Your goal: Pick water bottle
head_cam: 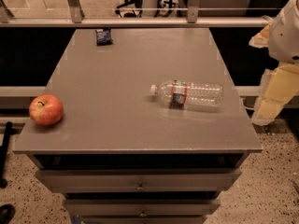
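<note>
The water bottle (189,94) is clear ribbed plastic with a white cap and a red, white and dark blue label band. It lies on its side on the right half of the grey table top (117,78), cap pointing left. My gripper (273,94) hangs beyond the table's right edge, to the right of the bottle's base and apart from it. It holds nothing that I can see.
A red apple (46,109) sits near the front left corner. A small dark blue packet (103,36) lies at the back edge. Drawers (140,178) are below the top. A rail (140,22) runs behind the table.
</note>
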Robot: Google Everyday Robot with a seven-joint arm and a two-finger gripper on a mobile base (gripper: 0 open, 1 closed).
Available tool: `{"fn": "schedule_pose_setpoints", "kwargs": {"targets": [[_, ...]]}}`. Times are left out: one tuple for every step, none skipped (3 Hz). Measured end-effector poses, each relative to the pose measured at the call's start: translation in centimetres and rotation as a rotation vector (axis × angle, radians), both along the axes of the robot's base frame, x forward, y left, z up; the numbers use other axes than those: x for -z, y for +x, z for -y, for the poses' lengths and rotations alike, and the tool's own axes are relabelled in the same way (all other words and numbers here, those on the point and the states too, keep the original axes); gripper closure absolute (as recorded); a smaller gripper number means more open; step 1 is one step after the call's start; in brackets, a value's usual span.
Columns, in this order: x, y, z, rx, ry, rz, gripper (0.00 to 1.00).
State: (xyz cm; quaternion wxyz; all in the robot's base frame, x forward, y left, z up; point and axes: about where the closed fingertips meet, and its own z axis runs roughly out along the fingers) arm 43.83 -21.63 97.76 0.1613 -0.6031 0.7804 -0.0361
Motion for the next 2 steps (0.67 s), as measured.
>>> {"fn": "schedule_pose_setpoints", "kwargs": {"targets": [[0.1,0.2,-0.1,-0.002,0.003,0.007,0.0],[2.2,2.5,-1.2,-0.018,0.044,0.009,0.0]]}}
